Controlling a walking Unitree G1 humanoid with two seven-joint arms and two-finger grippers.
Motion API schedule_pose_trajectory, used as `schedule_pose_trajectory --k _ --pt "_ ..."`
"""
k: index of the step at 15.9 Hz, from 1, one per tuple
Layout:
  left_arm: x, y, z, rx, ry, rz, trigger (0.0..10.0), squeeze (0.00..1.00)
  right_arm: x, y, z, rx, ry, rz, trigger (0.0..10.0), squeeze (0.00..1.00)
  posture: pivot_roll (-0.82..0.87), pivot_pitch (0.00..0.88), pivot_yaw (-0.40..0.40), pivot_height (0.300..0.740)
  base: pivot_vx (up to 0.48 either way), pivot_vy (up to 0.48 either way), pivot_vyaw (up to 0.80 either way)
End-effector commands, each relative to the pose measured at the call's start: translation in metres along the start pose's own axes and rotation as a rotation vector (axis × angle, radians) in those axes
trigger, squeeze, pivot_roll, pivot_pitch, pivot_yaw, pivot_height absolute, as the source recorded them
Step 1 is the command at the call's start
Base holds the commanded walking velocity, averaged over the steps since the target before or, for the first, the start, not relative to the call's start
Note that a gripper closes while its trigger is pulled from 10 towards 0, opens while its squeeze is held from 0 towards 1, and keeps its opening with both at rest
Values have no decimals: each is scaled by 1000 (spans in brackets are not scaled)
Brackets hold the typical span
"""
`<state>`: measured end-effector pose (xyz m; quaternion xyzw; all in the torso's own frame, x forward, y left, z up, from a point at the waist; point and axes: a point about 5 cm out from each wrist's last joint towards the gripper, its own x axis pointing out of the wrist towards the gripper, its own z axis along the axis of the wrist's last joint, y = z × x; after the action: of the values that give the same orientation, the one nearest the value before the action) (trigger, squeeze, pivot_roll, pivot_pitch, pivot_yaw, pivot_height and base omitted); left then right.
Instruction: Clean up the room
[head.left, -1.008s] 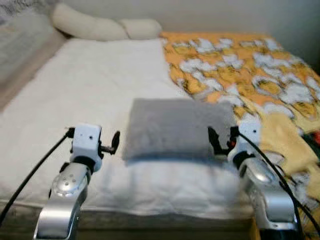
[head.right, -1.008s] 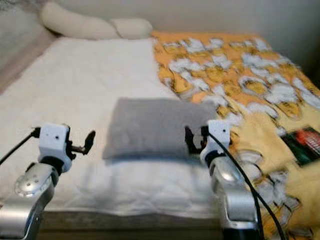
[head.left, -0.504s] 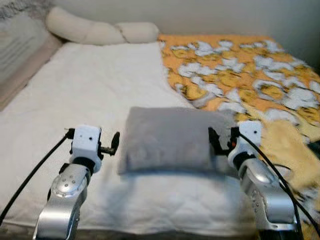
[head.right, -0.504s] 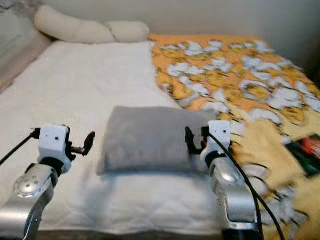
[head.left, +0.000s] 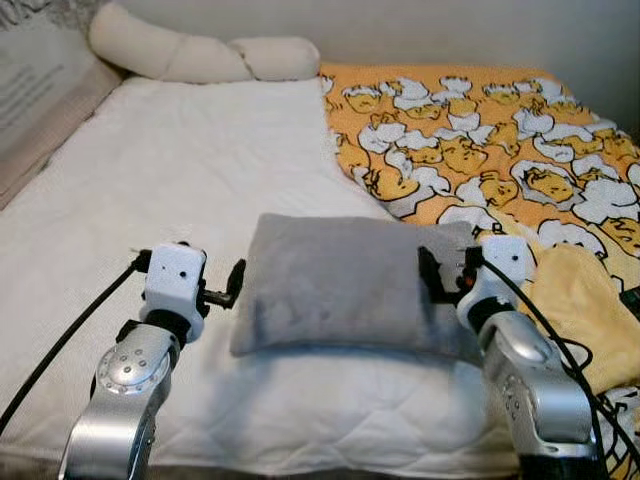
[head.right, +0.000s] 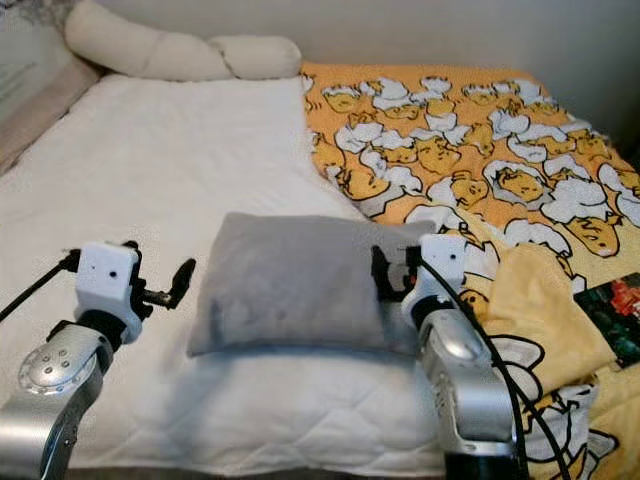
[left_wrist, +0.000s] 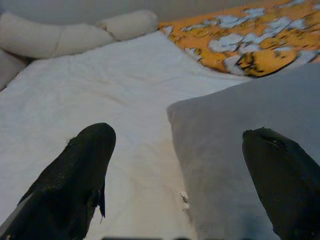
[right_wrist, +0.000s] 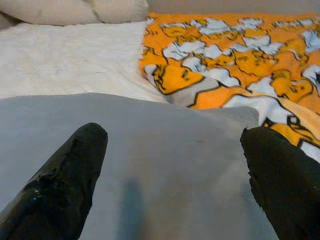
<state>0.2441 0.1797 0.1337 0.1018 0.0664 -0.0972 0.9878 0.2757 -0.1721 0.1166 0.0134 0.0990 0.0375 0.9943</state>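
Left claw (head.left: 236, 283) spread wide, empty, at the gray pillow's (head.left: 340, 282) left edge; right claw (head.left: 436, 275) equally wide, empty, over its right end. Pillow flat on the white bed (head.left: 190, 170), beside the orange blanket (head.left: 480, 130). Likely lining up a two-sided grab: next, closing inward together.
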Motion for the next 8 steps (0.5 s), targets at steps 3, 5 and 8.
schedule_pose_trajectory --k 3,5,8 --pt "9 -9 3 26 -12 -146 10000 0 11 -24 7 -30 2 -60 10000 1000 -68 0 -25 740 0 0 0" --pt "28 -23 10 36 -15 -369 10000 0 27 -43 11 -90 47 -133 10000 1000 -82 0 -12 740 0 0 0" --pt "45 -56 7 145 44 -742 10000 0 42 -67 4 -231 155 -209 10000 0 -95 0 -15 740 0 0 0"
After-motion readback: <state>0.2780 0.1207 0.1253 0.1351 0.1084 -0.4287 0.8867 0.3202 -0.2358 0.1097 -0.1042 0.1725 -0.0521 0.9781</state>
